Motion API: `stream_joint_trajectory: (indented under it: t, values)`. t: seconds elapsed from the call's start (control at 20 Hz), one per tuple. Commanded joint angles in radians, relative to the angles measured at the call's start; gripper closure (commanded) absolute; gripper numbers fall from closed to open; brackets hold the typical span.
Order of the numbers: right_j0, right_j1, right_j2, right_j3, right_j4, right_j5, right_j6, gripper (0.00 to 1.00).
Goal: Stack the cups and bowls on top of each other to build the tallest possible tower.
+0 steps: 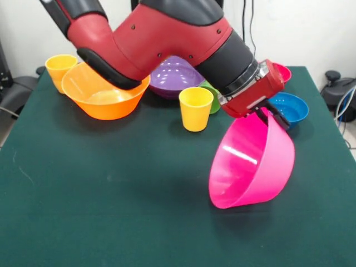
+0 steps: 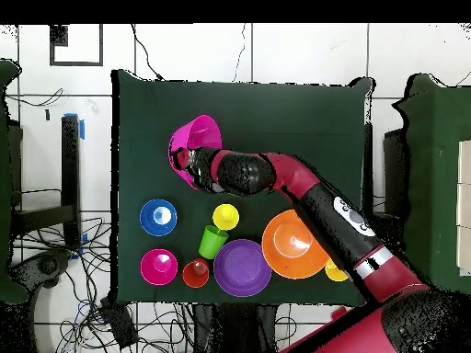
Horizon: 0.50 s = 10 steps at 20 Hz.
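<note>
Your work surface is a dark green cloth-covered table, set on a white tiled floor with cables and dark equipment at its sides.

The front view gives you the tilt of the large pink bowl: it hangs on edge, its opening turned toward the picture's left, its lower rim at or just above the cloth. There you also see the large orange bowl just in front of a yellow cup, the purple bowl behind a second yellow cup, a sliver of the green cup, the blue bowl, and the rim of the small crimson bowl.

The overhead view alone shows you the red cup, standing between the small crimson bowl and the purple bowl, and the whole layout: the other bowls and cups clustered near the robot's base, the pink bowl well apart toward the far edge.

The gripper is closed on the pink bowl's upper rim, one finger inside and one outside.
</note>
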Motion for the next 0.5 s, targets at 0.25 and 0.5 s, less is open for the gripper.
stream_joint_trajectory:
  t: [0.25,0.5]
  values:
    - [0.004,0.307,0.055,-0.019,0.069,0.178,-0.373,1.0]
    - [-0.002,0.355,0.072,-0.034,0.102,0.228,-0.405,1.0]
